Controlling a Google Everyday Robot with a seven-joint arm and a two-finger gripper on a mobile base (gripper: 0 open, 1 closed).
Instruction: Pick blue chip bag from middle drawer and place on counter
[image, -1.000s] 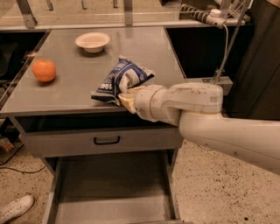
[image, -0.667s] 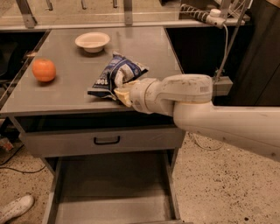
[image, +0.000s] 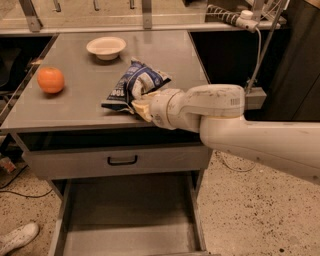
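Observation:
The blue chip bag (image: 131, 86) lies crumpled on the counter (image: 75, 107), right of its middle and near the front edge. My gripper (image: 142, 104) is at the bag's near right end and is opening around it, with my cream arm reaching in from the right. The bag's lower left end rests on the counter. The middle drawer (image: 130, 210) stands pulled open below, its flat grey floor bare.
An orange (image: 50, 80) sits at the counter's left and a white bowl (image: 106, 47) at the back. A closed drawer front with a black handle (image: 122, 160) is under the counter. A white shoe (image: 17, 237) lies on the floor at the lower left.
My gripper and the bag have shifted left and a little further onto the counter.

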